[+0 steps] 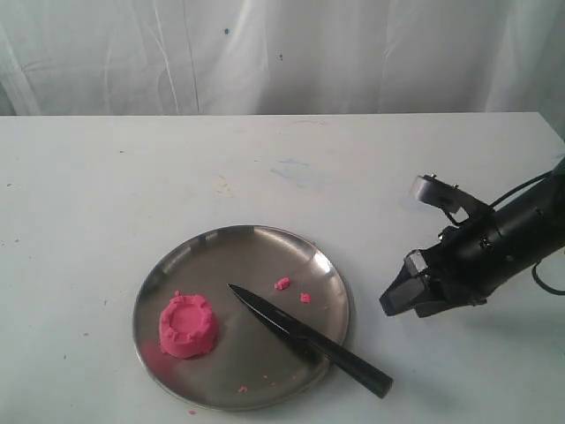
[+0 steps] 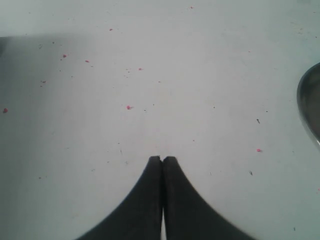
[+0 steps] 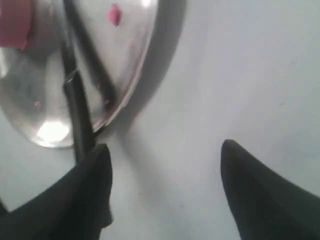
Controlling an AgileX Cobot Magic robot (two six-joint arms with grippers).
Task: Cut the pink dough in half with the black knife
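The pink dough (image 1: pixel 188 325) is one round puck with a notched rim, sitting at the left of the steel plate (image 1: pixel 256 243). The black knife (image 1: pixel 309 339) lies diagonally across the plate, blade tip near the middle, handle overhanging the front right rim. My right gripper (image 1: pixel 397 302) hovers open to the right of the plate, just above and right of the handle. In the right wrist view the knife (image 3: pixel 75 100) and the edge of the dough (image 3: pixel 15 22) show beyond the open right gripper (image 3: pixel 165 150). My left gripper (image 2: pixel 162 159) is shut over bare table; it is outside the exterior view.
Small pink crumbs (image 1: pixel 282 283) lie on the plate near the blade, and more dot the white table (image 2: pixel 129 107). The plate's rim (image 2: pixel 307 105) shows at the edge of the left wrist view. A white curtain backs the table.
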